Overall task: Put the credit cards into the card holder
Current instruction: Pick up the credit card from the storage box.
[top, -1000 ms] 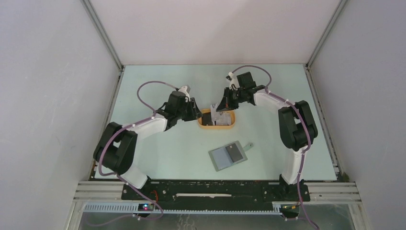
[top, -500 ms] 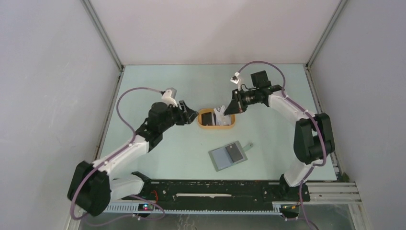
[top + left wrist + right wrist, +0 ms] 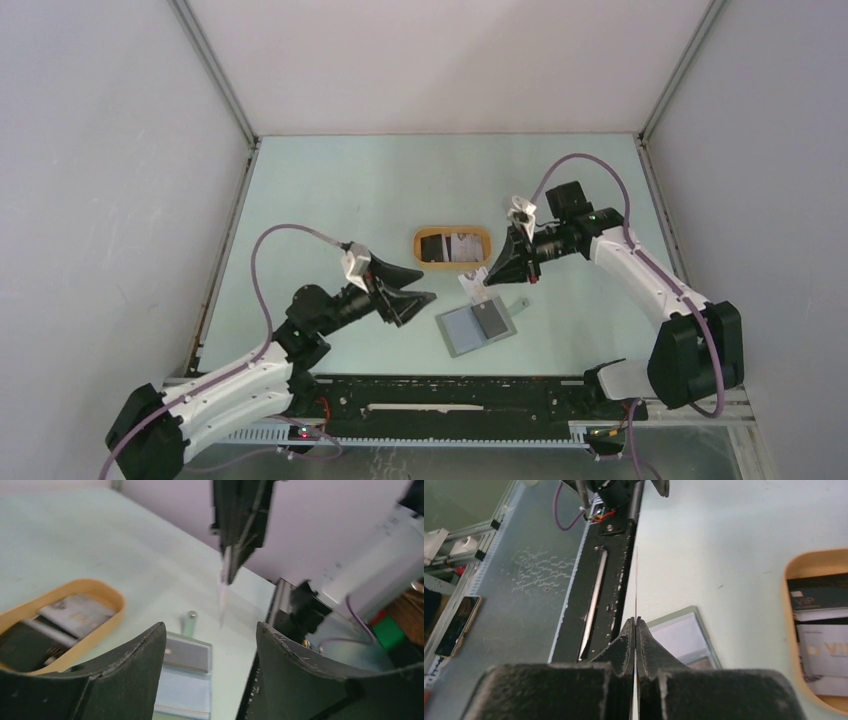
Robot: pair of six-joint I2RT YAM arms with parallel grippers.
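Top external: R tool (image 3: 487,276) grips card (image 3: 473,286) near holder (image 3: 462,333).

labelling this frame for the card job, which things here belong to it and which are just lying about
Belongs to the job: card holder, lying open; whitish card pinched in the right end effector; other cards in the orange tray; left end effector, open, empty.
Just lying about: the orange tray itself, only a container; dark phone-like slab at the right wrist view's left edge.

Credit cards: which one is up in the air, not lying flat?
The pale card, pinched edge-on in the shut right gripper beside the card holder. The cards in the orange tray lie flat.
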